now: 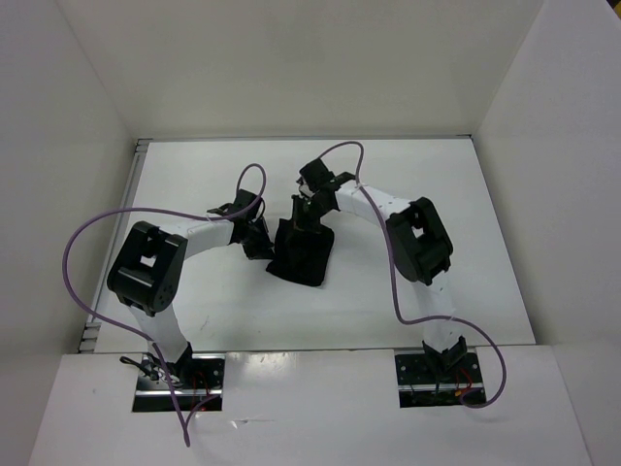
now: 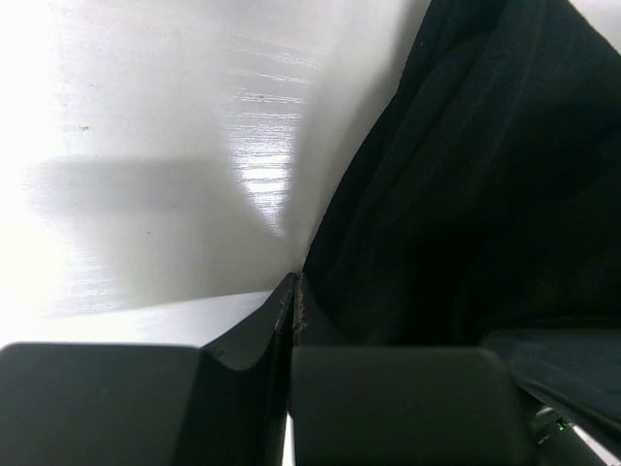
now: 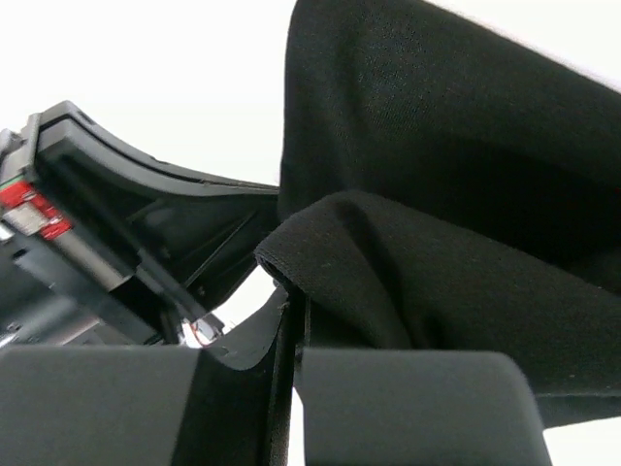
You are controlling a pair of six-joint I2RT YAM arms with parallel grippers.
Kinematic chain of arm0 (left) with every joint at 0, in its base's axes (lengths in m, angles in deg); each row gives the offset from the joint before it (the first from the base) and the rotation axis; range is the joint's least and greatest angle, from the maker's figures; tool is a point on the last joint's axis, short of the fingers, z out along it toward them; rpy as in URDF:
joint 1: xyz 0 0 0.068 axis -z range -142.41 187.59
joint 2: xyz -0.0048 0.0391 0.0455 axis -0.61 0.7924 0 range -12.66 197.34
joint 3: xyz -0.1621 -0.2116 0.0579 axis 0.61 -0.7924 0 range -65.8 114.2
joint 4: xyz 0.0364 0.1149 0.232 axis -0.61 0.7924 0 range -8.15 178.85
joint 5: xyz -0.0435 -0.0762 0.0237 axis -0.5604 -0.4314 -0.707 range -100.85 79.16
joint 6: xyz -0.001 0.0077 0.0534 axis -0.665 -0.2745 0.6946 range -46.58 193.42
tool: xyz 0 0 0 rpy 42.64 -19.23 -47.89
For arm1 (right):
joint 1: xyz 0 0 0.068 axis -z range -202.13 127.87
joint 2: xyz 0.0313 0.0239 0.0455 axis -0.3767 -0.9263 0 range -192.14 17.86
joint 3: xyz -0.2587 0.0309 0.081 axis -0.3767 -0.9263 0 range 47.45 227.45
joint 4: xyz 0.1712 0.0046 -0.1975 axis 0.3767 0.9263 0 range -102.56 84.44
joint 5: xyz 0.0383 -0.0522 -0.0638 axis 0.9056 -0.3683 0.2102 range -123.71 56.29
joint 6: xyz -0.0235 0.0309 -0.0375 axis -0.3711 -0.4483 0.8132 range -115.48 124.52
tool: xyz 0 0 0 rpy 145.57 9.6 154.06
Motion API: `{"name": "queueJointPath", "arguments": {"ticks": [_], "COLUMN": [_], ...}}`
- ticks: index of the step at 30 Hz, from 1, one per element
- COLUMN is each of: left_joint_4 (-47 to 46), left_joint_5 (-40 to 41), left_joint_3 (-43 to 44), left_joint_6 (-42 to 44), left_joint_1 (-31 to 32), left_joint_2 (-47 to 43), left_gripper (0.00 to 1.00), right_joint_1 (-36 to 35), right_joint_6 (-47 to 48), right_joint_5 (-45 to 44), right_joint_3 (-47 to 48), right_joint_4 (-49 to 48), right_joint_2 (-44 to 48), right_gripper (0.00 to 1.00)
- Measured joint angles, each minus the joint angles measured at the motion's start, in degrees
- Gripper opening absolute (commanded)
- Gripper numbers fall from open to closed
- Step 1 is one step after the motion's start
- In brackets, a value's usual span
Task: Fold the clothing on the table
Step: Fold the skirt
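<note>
Seen from my remote station, the right gripper (image 3: pixel 291 296) has its fingers (image 3: pixel 398 398) clamped on a fold of the clothing (image 1: pixel 303 250). Black fabric bunches at the tips and rises beyond them and to their right. The left gripper (image 2: pixel 294 286) has its fingers (image 2: pixel 388 398) pressed flat together, and the garment's edge meets their tips and spreads to the right. I cannot tell whether any cloth is pinched there. The white table (image 2: pixel 146 146) lies ahead and left of those fingers.

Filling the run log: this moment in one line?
left hand: shut on clothing | right hand: shut on clothing | clothing: partly raised off table
</note>
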Motion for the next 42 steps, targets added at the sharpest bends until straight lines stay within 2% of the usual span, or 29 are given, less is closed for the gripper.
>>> {"name": "queueJointPath", "arguments": {"ticks": [2, 3, 6, 12, 15, 18, 21, 22, 26, 33, 42], "left_joint_4": [0.0, 0.0, -0.04, 0.72, 3.39, 6.71, 7.52, 6.93, 2.84, -2.29, -3.41], "left_joint_5": [0.0, -0.02, -0.2, -0.22, 1.57, 4.48, 5.09, 4.0, -5.81, -20.26, -21.86], "left_joint_3": [0.0, 0.0, 0.0, 0.0, 0.15, 2.05, 4.72, 5.38, 5.84, 7.63, 13.75], "left_joint_6": [0.0, 0.0, 0.07, 0.48, 1.05, 2.16, 3.48, 3.78, 4.96, 6.03, 6.58], "left_joint_1": [0.0, 0.0, 0.0, -0.72, -1.7, -2.08, -0.98, -0.48, 0.98, 3.67, 3.65], "left_joint_2": [0.0, 0.0, 0.0, -0.61, -4.35, -10.32, -16.2, -17.86, -19.87, -9.57, 1.6], "left_gripper": [0.0, 0.0, 0.0, 0.02, 0.03, 0.03, 0.03, 0.03, 0.02, 0.02, 0.01], "right_joint_1": [-0.24, -0.33, -0.48, -0.5, -0.02, 1.18, 3.96, 4.98, 8.31, 8.02, 4.2], "right_joint_6": [-0.17, -0.37, -1.73, -5.16, -6.21, -6.62, -6.16, -6.08, -5.95, -5.97, -7.26], "right_joint_5": [0.46, 0.74, 2.34, 7.19, 7.02, 4.61, 0.17, -1.53, -7.56, -11.5, -11.78], "right_joint_3": [0.28, 0.33, 0.61, 1.81, 3.17, 3.17, 3.1, 2.95, -0.02, -6.21, -17.03], "right_joint_4": [-0.13, -0.33, -1.75, -7.98, -8.7, -7.58, -5.03, -4.24, -2.56, -0.39, 0.0], "right_joint_2": [-0.74, -1.05, -1.55, -1.55, -0.2, 3.82, 9.57, 11.63, 18.45, 19.34, 18.67], "right_gripper": [0.06, 0.22, 0.38, 0.4, 0.4, 0.33, 0.19, 0.12, 0.01, 0.01, 0.01]}}
